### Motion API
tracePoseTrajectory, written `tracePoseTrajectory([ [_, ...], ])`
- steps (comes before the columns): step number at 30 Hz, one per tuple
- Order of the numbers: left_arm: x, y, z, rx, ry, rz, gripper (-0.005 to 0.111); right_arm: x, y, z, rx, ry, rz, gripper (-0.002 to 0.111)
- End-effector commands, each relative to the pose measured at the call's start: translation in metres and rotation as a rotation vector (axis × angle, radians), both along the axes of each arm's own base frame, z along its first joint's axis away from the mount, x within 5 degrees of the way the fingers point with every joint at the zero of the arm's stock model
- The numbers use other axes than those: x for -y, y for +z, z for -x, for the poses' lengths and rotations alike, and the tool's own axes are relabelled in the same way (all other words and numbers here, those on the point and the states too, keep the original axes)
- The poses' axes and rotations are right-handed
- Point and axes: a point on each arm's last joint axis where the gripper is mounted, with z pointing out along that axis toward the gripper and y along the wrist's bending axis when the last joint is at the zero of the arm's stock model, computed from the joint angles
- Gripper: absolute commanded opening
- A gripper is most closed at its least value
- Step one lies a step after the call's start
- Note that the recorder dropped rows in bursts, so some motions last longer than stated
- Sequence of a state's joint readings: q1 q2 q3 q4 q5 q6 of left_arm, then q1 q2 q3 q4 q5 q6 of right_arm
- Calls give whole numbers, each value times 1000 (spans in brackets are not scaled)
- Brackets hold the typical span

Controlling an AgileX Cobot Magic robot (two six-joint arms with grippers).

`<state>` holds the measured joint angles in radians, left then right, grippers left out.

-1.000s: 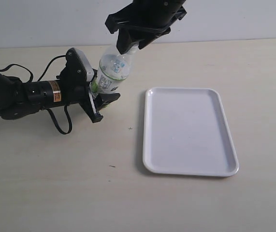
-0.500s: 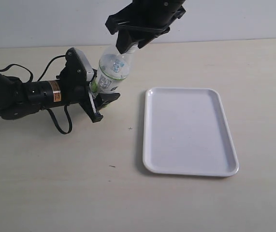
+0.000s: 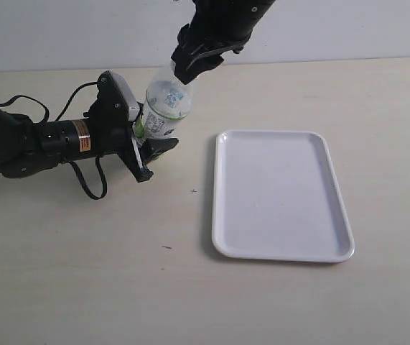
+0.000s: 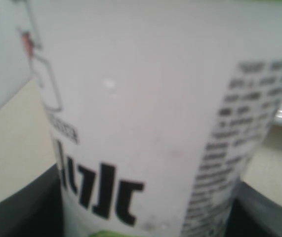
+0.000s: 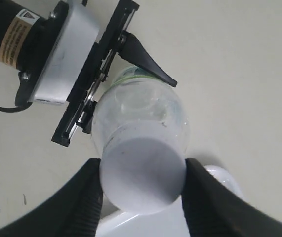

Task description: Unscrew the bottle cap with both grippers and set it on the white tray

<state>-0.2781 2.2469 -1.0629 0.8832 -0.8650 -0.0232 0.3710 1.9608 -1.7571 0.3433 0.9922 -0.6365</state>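
Observation:
The clear bottle with its white-and-green label leans over the table, held low by my left gripper, which is shut on it. Up close, the label fills the left wrist view between dark fingers. From above, my right gripper is shut on the bottle cap, its ribbed fingers pressing both sides of the flat white top. In the exterior view the cap is hidden by the right gripper. To the right of the bottle the white tray lies flat, holding nothing.
The left arm's black body with its orange label and looping cables lies along the table at the left. A corner of the tray shows beneath the cap in the right wrist view.
The right gripper has turned about the cap, so its body now looks narrower. The bottle and the left gripper have stayed in place.

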Motion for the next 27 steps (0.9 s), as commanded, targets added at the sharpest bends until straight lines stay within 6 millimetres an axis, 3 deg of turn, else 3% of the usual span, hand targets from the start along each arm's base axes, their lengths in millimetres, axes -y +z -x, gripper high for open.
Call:
tracePoseTrajectory([
  [1, 0, -1, 1, -19, 8, -14, 0, 0, 5, -1, 76, 98, 28, 0],
  [18, 1, -3, 4, -57, -16, -7, 0, -2, 6, -1, 407, 722, 258, 0],
  [27, 1, -3, 4, -57, -16, -7, 0, -2, 6, -1, 416, 744, 266, 2],
])
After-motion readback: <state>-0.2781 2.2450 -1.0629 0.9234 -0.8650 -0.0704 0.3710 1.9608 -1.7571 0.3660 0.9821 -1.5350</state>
